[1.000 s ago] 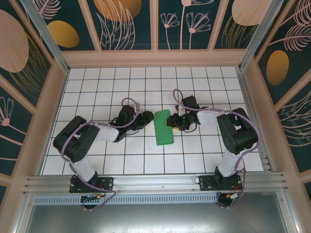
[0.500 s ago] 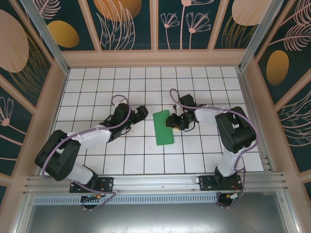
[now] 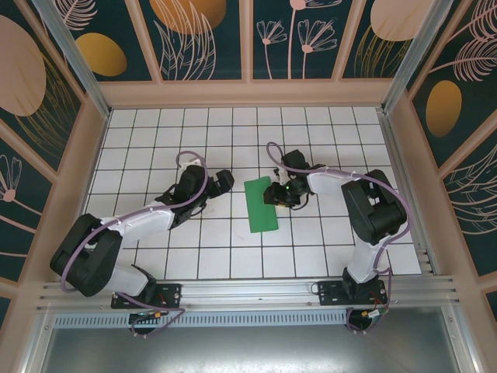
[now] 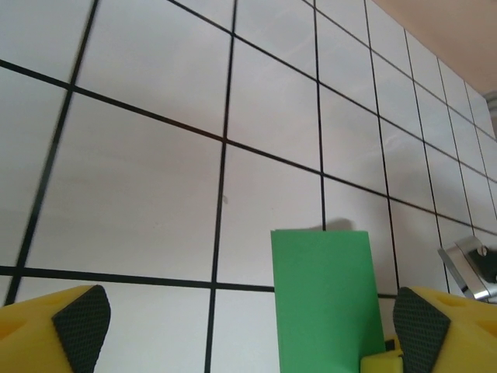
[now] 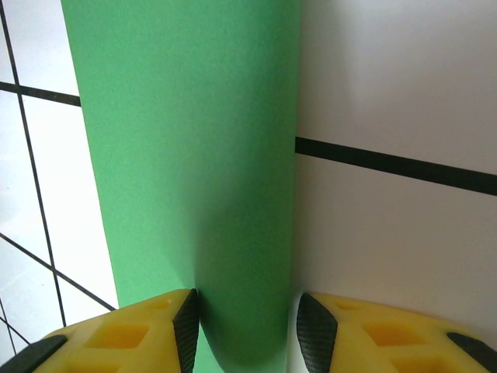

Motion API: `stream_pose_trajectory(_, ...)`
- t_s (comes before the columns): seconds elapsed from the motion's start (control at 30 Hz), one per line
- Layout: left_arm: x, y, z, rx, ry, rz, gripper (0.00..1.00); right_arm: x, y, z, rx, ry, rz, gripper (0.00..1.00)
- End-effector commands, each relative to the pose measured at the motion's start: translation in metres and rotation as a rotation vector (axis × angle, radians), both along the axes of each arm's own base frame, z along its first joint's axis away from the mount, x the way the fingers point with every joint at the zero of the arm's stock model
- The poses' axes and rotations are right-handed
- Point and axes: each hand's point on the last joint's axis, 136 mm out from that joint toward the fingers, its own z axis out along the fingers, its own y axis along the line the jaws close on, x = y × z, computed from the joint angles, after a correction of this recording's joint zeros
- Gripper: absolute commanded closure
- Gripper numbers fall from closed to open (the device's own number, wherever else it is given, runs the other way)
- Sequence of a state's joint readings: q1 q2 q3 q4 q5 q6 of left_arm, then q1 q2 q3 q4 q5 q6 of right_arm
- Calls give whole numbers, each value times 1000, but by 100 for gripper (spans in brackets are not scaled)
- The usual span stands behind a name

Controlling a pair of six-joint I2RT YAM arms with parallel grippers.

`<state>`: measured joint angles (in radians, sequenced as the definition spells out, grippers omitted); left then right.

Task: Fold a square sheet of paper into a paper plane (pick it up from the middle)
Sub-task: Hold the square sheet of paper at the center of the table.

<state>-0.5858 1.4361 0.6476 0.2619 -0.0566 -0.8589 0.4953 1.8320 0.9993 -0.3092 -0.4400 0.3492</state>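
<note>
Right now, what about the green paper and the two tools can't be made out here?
Right wrist view: whether the right tool really pinches the green paper; the bottom edge cuts off the contact.
Left wrist view: the paper's near end, cut off by the bottom edge and by the left tool.
Top view: the paper's creases, too small to count.

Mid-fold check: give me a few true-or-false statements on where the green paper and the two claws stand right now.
1. The green paper lies as a full open square. False: it is a narrow rectangle, already folded.
2. The left claw is open and off the paper. True.
3. The right claw has the paper's edge between its pads. True.
4. The paper sits against the back wall. False: it is mid-table, between the two claws.
</note>
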Motion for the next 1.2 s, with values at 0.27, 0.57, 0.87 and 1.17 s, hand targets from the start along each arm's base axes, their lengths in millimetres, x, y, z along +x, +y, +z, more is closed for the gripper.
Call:
stream_pose_trajectory(0.27,0,-45,-9,-114,35,-175,14,-22,-29,-80,-251,44,46,54)
stream_pose_trajectory(0.57,-2,-57,-17,-151,68,-221,27,-21,-30,-84,-262,52,40,53)
stream_pose_trajectory(0.87,-7,-73,-24,-210,107,-284,49,-25,-29,-89,-293,57,52,53)
stream_pose_trajectory(1.17,-10,-85,-25,-236,122,-321,59,-28,-30,-93,-302,72,48,51)
